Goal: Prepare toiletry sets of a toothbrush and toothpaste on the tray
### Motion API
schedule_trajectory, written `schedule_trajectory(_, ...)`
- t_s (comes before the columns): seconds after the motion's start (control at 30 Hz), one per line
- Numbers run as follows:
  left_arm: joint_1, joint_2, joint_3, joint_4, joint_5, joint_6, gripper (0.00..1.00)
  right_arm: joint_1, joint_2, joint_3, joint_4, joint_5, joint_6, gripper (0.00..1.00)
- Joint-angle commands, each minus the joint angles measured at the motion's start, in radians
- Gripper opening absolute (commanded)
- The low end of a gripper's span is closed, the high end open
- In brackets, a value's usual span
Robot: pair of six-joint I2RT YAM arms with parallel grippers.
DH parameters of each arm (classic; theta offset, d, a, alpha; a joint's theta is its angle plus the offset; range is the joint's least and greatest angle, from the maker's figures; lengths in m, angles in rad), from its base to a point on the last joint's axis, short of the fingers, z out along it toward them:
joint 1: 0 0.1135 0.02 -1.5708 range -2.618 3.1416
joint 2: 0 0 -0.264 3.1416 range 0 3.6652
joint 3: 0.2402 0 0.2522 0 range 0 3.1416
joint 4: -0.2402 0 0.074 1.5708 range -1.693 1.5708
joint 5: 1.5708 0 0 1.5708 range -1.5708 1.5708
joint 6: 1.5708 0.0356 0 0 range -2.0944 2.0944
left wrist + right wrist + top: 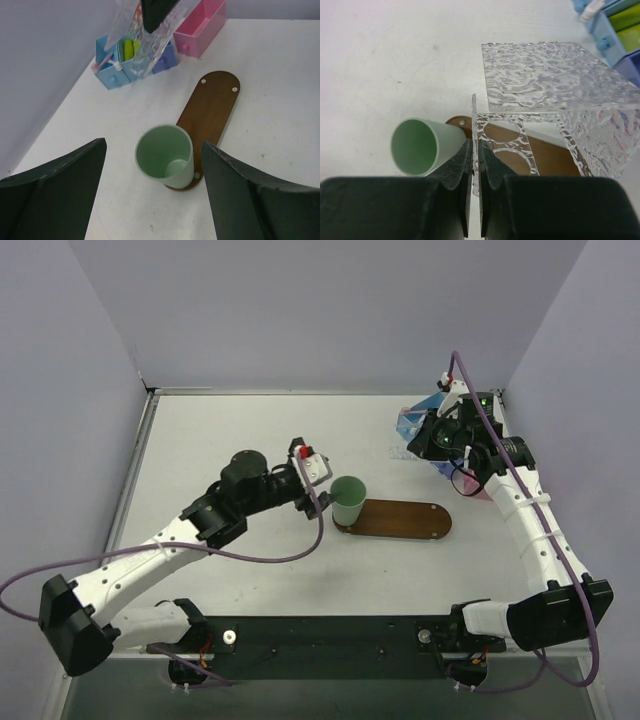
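Cup: you see a mint-green cup (349, 500) (165, 157) (420, 146) standing upright near the middle of the table, its mouth open and nothing inside.
Clear stand: you find a clear stand (545, 75) (145, 45) of rippled see-through plastic toward the far right corner; one panel has round cut-outs.
Blue bin: your blue bin (112, 72) (408, 425) sits by the far right corner, with small round knobs on its front.
Pink box: you see a pink box (200, 25) just beside the blue bin, on the side toward the right edge.
Table: your table (240, 430) is white with a few dark specks.
Walls: pale lilac walls (320, 310) close in the left, far and right edges.
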Motion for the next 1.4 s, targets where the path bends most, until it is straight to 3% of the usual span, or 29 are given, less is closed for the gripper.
schedule_trajectory(0.0, -0.059, 0.164, 0.153, 0.102, 0.056, 0.196, 0.87, 0.043, -0.056, 0.035, 0.018, -0.138, 0.04, 0.0)
schedule_trajectory(0.33, -0.137, 0.408, 0.322, 0.185, 0.095, 0.343, 0.91, 0.098, -0.097, -0.005, 0.038, -0.227, 0.087, 0.0)
schedule_trajectory(0.8, -0.139, 0.519, 0.357, 0.237, 0.038, 0.365, 0.9, 0.138, -0.122, -0.019, 0.038, -0.245, 0.092, 0.0)
schedule_trajectory(1.07, -0.139, 0.563, 0.406, 0.206, 0.017, 0.333, 0.74, 0.143, -0.133, -0.019, 0.033, -0.224, 0.078, 0.0)
schedule_trajectory(1.37, -0.139, 0.595, 0.449, 0.143, 0.02, 0.317, 0.37, 0.145, -0.136, -0.012, 0.027, -0.214, 0.069, 0.0)
